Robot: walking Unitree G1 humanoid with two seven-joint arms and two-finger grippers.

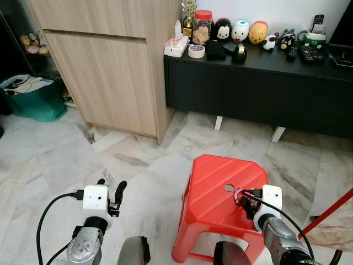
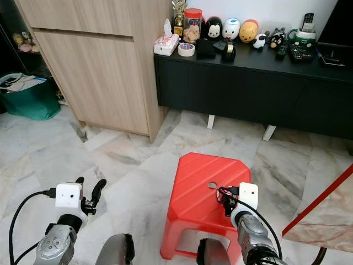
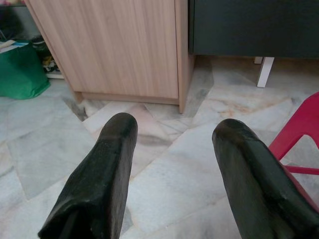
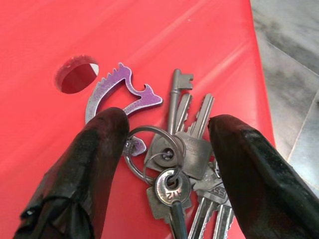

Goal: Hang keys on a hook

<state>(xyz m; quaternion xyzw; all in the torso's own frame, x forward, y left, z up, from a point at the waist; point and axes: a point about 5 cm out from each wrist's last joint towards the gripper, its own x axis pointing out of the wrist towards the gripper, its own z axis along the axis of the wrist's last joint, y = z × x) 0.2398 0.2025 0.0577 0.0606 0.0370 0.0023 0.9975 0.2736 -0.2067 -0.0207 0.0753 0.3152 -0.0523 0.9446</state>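
The bunch of silver keys on a purple metal clip (image 4: 172, 164) lies flat on the red plastic stool (image 1: 212, 190), beside its round hole. The right gripper (image 4: 167, 174) straddles it, 2 black fingers spread wide and gripping nothing; lower key ends are cut off. The left gripper (image 3: 174, 172) hangs open above marble floor (image 1: 66, 165).

Head eyes look down at the red stool (image 1: 226, 204); the right wrist view sits close above it.
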